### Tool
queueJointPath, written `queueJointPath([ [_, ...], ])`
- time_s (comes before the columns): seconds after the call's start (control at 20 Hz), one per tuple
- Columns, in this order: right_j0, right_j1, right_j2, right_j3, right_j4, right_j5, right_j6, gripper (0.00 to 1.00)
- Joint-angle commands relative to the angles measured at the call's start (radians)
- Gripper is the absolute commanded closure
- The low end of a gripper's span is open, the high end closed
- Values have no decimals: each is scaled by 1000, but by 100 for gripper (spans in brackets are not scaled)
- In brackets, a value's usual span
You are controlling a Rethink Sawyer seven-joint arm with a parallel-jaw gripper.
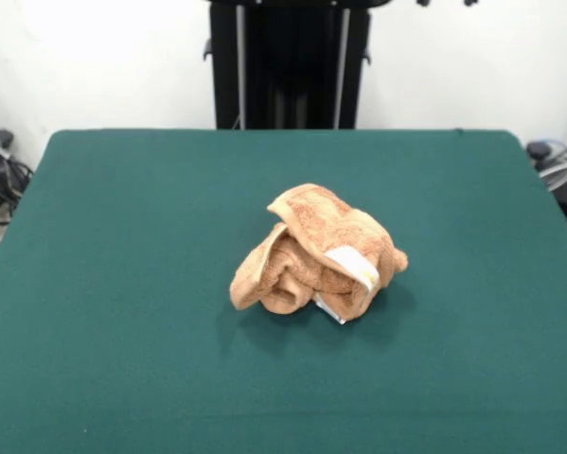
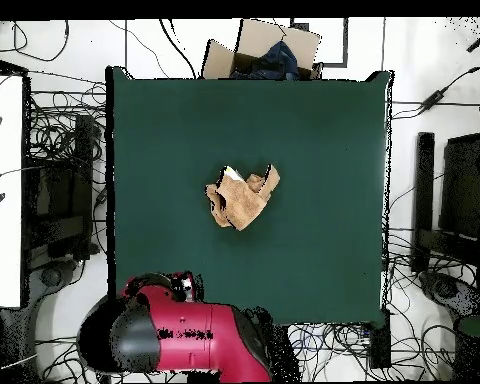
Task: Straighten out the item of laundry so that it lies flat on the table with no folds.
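Note:
The tan-orange towel [image 1: 316, 251] lies crumpled in a heap near the middle of the green table [image 1: 122, 236]. Its folds are piled over each other, and its white label with yellow print [image 1: 352, 268] faces the front on the heap's right side. In the overhead view the towel [image 2: 242, 197] is a bunched, irregular shape at the centre of the table [image 2: 324, 130]. The red and black arm [image 2: 184, 335] is drawn back over a corner of the table. Only dark tips of my gripper [image 1: 445, 3] show at the top edge of the front view, far from the towel.
The black pedestal [image 1: 288, 66] stands behind the table's far edge. In the overhead view, a cardboard box [image 2: 264, 50] holding dark cloth sits beyond the table's opposite edge. Cables and dark equipment [image 2: 64, 190] crowd the floor on both sides. A white desk [image 2: 2, 190] is at the left.

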Motion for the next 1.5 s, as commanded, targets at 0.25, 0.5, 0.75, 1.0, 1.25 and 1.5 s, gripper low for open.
queueJointPath([
  [0.25, -135, -11, 79, 75, 131, -44, 45, 0],
  [0.5, -258, 17, 174, 124, 188, -103, -71, 0],
  [0.75, -379, 59, 274, 142, 157, -163, -117, 0],
  [1.0, -444, 126, 331, 112, 77, -230, -58, 0],
  [1.25, -466, 154, 342, 72, 36, -215, -23, 0],
  [1.5, -494, 216, 379, 21, 17, -211, -22, 0],
])
